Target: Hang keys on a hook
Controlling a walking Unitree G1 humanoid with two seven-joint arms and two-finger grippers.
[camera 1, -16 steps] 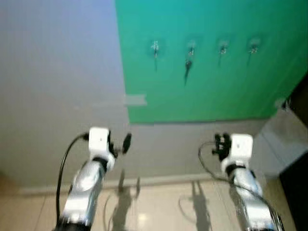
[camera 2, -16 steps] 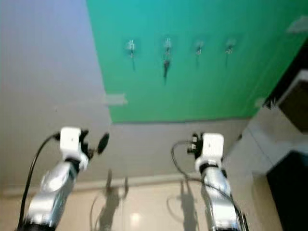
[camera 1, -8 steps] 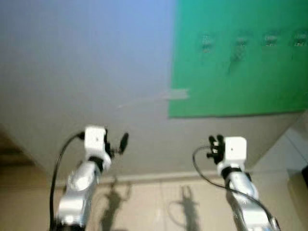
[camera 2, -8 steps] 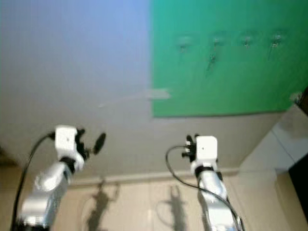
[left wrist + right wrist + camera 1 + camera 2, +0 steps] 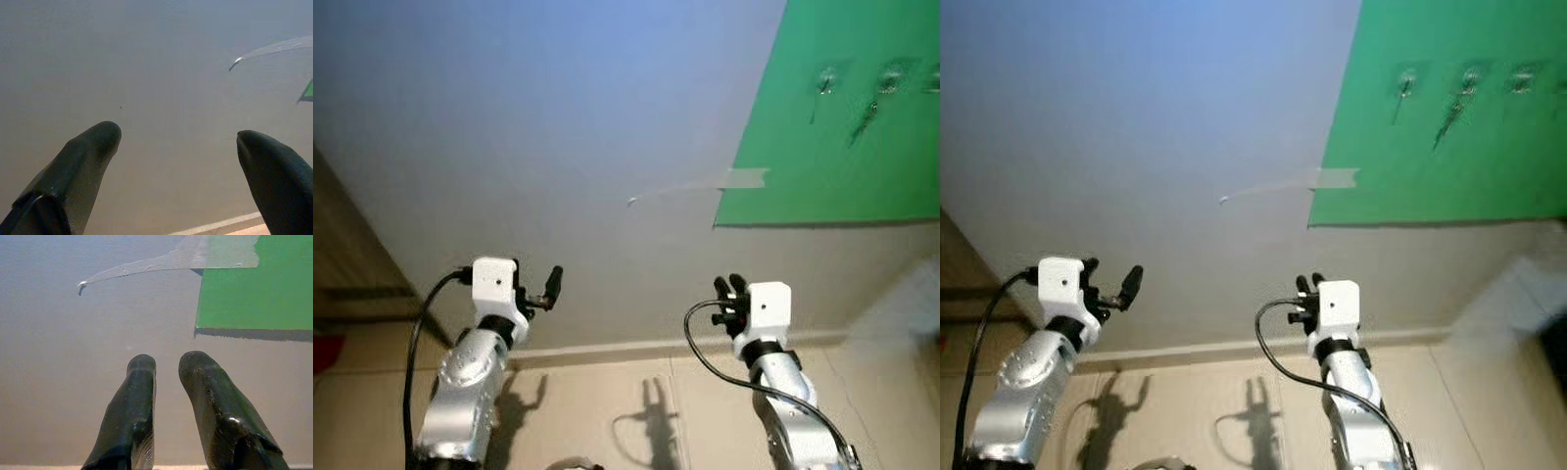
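A dark key (image 5: 862, 119) hangs from a small metal hook (image 5: 891, 78) on the green wall panel (image 5: 832, 166). Below the panel, the left gripper (image 5: 178, 161) gapes wide and the right gripper (image 5: 166, 382) is nearly closed, both empty. Keys are likely light, rigid and slippery; grasp at the ring.

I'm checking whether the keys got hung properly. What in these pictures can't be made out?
- The dark thing hanging from the second hook, head views: too small and blurred to confirm as keys.
- Green board: cut off by the right edge, so further hooks are hidden.
- Right gripper, wrist view: narrow gap between the fingers, nothing seen in it.
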